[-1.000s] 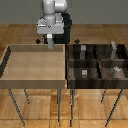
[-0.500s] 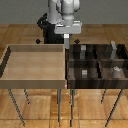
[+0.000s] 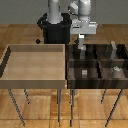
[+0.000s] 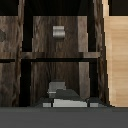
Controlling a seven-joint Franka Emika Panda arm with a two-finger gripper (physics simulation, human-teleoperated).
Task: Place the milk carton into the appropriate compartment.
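Observation:
My gripper (image 3: pixel 81 46) hangs over the back left compartment of the dark wooden compartment tray (image 3: pixel 96 62), at the exterior view's right. It is shut on the milk carton (image 4: pixel 62 94), a grey box with a paler top. The wrist view shows the carton close up between the fingers. In the exterior view the carton hangs in plain sight below the gripper. Below the carton is a dark compartment floor.
A small grey cube (image 3: pixel 84 73) (image 4: pixel 59 31) lies in the front left compartment. A tall slim grey box (image 3: pixel 113 50) stands in the back right compartment and another small grey item (image 3: pixel 116 71) in the front right. A light wooden bin (image 3: pixel 35 62) stands at the exterior view's left.
My gripper has moved with the carton from over the light bin towards the exterior view's right, to above the dark compartment tray.

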